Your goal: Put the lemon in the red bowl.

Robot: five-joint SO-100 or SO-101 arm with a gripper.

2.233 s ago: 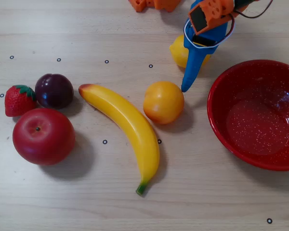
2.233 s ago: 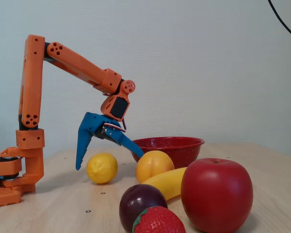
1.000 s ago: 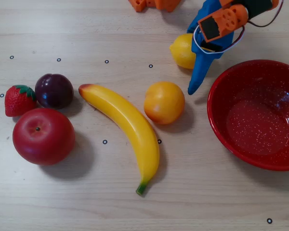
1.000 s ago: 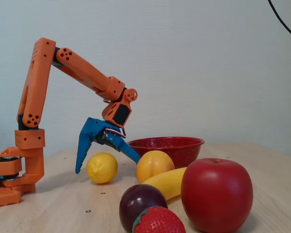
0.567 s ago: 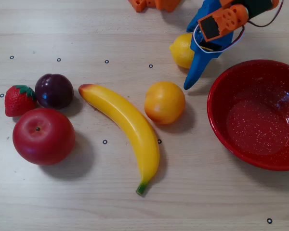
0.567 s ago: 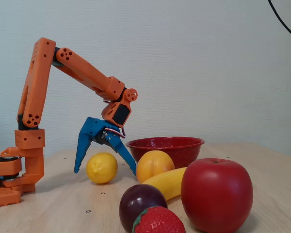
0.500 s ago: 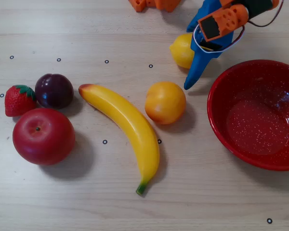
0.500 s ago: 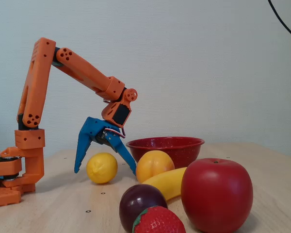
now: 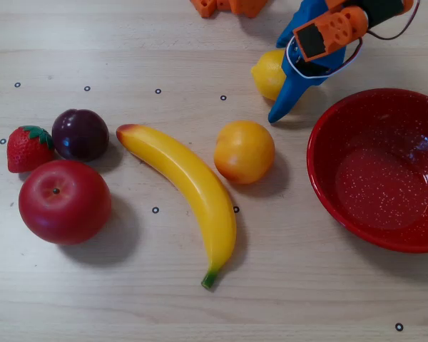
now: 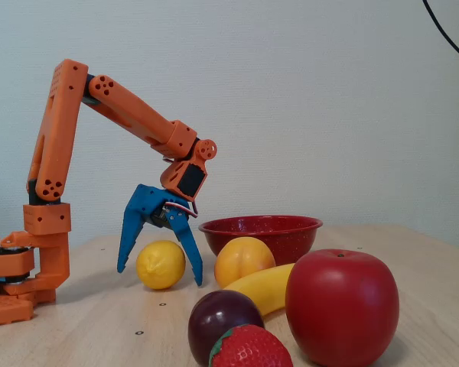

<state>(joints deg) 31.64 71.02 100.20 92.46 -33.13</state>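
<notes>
The lemon (image 9: pixel 267 73) lies on the table at the upper middle of the overhead view, left of the red bowl (image 9: pixel 382 171). My gripper (image 9: pixel 276 78) is open, lowered over the lemon with one blue finger on each side. In the fixed view the lemon (image 10: pixel 161 264) sits on the table between the spread fingers of my gripper (image 10: pixel 160 275), whose tips are close to the table. The red bowl (image 10: pixel 260 226) stands just beyond, to the right, and holds nothing that I can see.
An orange-yellow round fruit (image 9: pixel 244 151) lies just below the lemon, close to the bowl. A banana (image 9: pixel 185 187), red apple (image 9: pixel 64 201), plum (image 9: pixel 80 134) and strawberry (image 9: pixel 27 148) lie to the left. The arm's base (image 10: pixel 23 252) stands at the fixed view's left.
</notes>
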